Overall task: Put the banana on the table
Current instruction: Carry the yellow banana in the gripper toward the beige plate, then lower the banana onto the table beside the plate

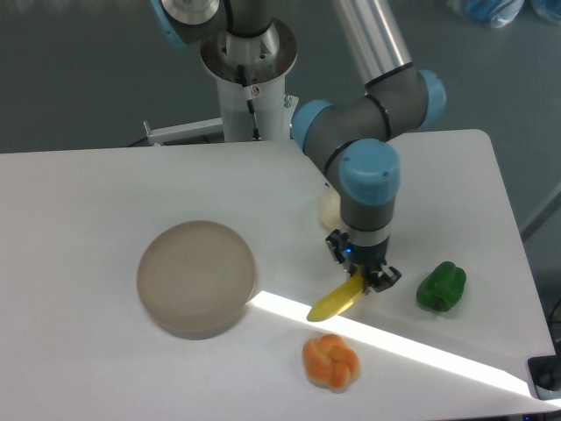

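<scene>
Clamped in the black two-finger gripper, the slim curved yellow toy banana hangs tilted just above the white matte table, right of centre toward the front edge. Lowering and release apparently remain.

Orange fruit and round disc flank bare table.

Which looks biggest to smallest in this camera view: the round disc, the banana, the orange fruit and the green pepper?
1. Round disc, clearly largest.
2. Banana, orange fruit and green pepper: too alike to rank; the gripper also hides the banana's top end.
</scene>
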